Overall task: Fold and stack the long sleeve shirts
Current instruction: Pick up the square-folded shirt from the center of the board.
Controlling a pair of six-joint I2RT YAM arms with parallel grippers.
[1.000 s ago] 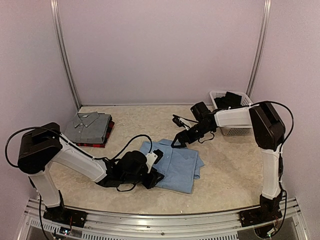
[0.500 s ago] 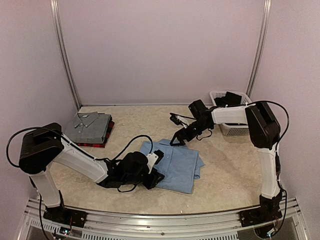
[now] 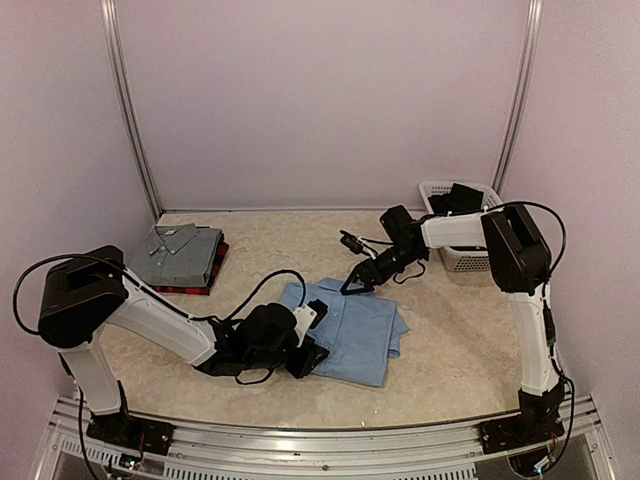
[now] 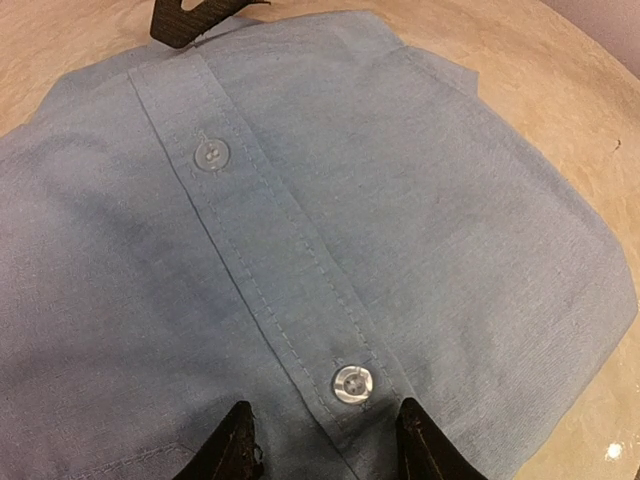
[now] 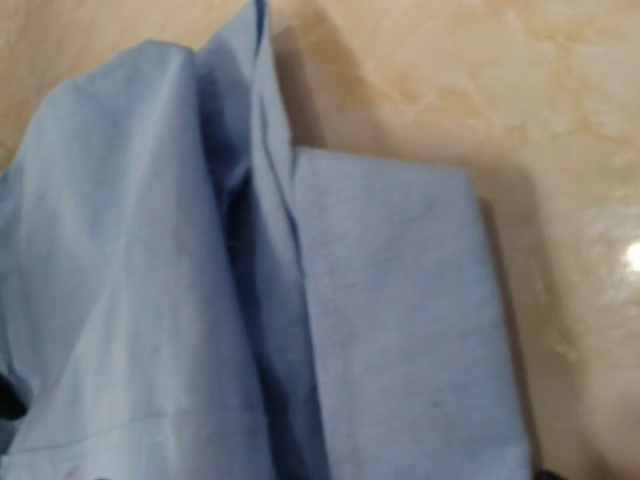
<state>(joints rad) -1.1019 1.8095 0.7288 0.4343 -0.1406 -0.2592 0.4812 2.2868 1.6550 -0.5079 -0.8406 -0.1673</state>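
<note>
Blue shirt point(image 3: 355, 335), basket point(image 3: 470, 262) well apart

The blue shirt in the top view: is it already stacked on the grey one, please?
No, the blue shirt lies in the middle, apart from the grey shirt at the far left.

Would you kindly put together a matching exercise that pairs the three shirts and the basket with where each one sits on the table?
Things:
1. light blue shirt
2. grey shirt
3. plaid shirt
4. white basket

Places:
A. far right corner
B. underneath another shirt, far left
C. middle of the table
D. on top of another shirt, far left

Pairs: 1-C; 2-D; 3-B; 4-A
</note>
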